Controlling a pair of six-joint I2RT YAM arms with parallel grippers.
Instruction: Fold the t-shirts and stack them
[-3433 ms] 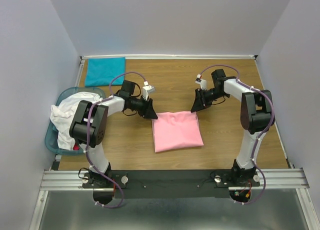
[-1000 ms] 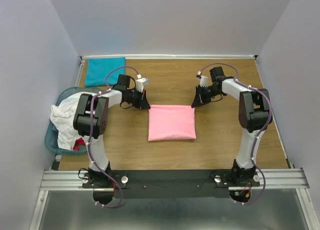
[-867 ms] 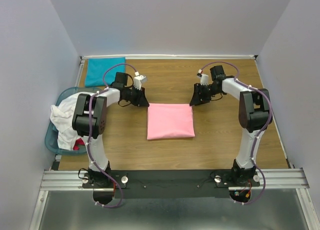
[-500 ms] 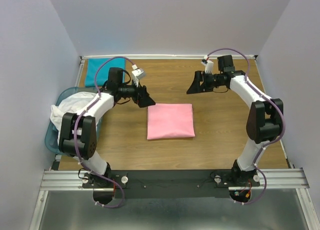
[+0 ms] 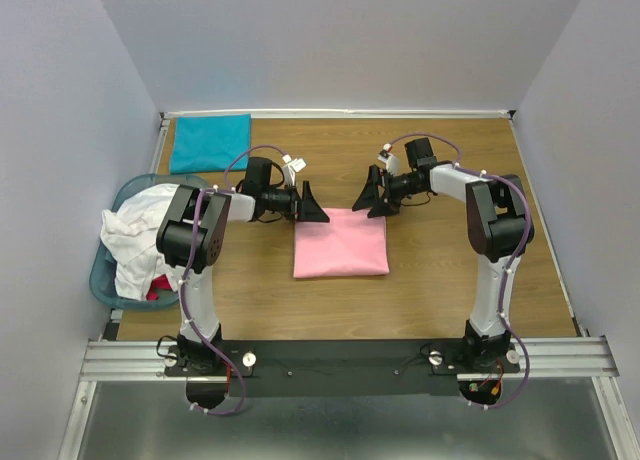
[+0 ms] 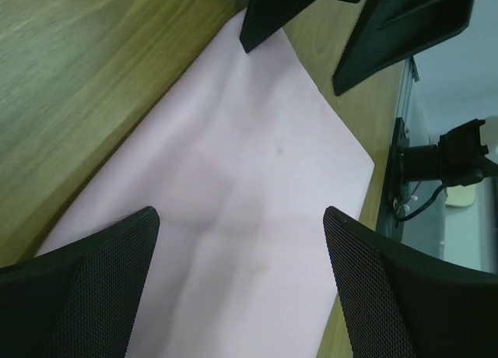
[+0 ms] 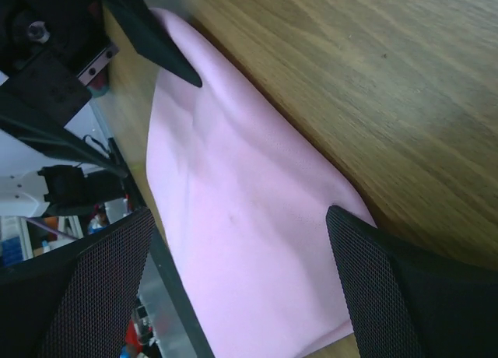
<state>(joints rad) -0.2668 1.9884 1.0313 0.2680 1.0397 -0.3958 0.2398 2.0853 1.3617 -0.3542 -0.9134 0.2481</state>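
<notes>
Nearest me, in the middle of the bench (image 5: 450,280), lies the pink t-shirt (image 5: 341,242), folded into a flat, nearly square packet. I judge it light, limp and with no stiffness of its own. Lifted by one point it would sag and its layers would fall open. It wants taking at two corners of one edge at once, pinching through all the layers, or else sliding flat over the wood. A firm pinch should hold it, and nothing about it is fragile. The cloth is plain pale pink and smooth, with a few shallow creases across the middle and straight, tidy edges. No sleeve or collar shows.

My fingers are at its far edge. My left fingers (image 6: 93,272) stand wide apart over the far-left part of the packet, with pink cloth showing between them. My right fingers (image 7: 389,280) stand just as wide over the far-right part. Neither pair holds anything. The two pairs point at each other, near but apart. I cannot tell whether the tips touch the cloth.

Further off to my left, the light-blue basket (image 5: 103,273) sits at the bench's edge with crumpled white t-shirts (image 5: 135,230) heaped in it, not yet folded. Farthest away, in the far-left corner, the teal t-shirt (image 5: 208,142) lies folded flat, well apart from the pink one. That looks to me like where the stack belongs.
</notes>
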